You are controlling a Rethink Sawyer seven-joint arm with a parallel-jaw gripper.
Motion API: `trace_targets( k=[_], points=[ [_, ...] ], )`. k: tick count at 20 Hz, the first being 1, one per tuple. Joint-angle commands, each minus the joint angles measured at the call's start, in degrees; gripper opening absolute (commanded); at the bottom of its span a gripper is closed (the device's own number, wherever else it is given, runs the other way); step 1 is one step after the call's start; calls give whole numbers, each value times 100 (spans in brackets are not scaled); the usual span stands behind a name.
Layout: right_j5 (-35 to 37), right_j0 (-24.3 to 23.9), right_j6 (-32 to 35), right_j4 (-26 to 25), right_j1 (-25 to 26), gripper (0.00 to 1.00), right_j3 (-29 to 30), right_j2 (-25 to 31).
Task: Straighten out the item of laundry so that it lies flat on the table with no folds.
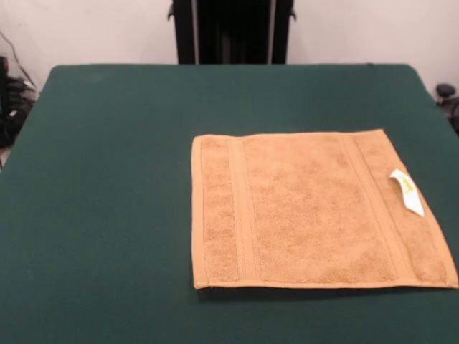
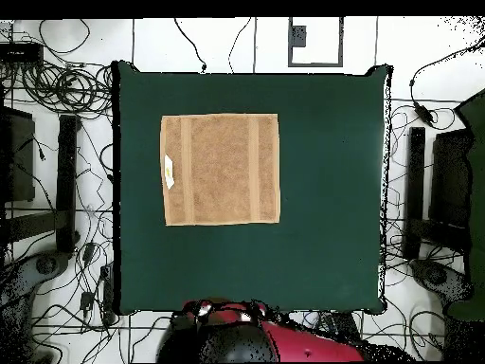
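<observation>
My tan towel [image 1: 315,209] lies spread flat on the green table [image 1: 107,179], white tag [image 1: 407,191] on top near one edge. I see no gripper in the front view. It looks fold-free; I'd only check the edges.

In the overhead view, the tan towel [image 2: 221,170] lies spread flat on the green table [image 2: 322,190], left of the table's middle, with a small white tag [image 2: 169,171] on its left edge. The robot's red base [image 2: 256,336] sits at the bottom edge.
</observation>
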Motion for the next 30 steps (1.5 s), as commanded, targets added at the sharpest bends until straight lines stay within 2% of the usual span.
trace_targets(
  k=[1, 7, 11, 17, 22, 30],
  points=[
    [1504, -607, -2078, 86, 79, 100, -752, 675],
    [724, -1277, -2980, 67, 629, 100, -723, 903],
    [103, -1619, -3347, 113, 918, 100, -539, 1056],
    [-908, -1677, -3448, 665, 1046, 100, 262, 1137],
    [-1827, -1808, -3781, 1153, 1247, 100, 846, 1281],
    [-2700, -2129, -4012, 1617, 1486, 100, 1423, 1823]
  ],
)
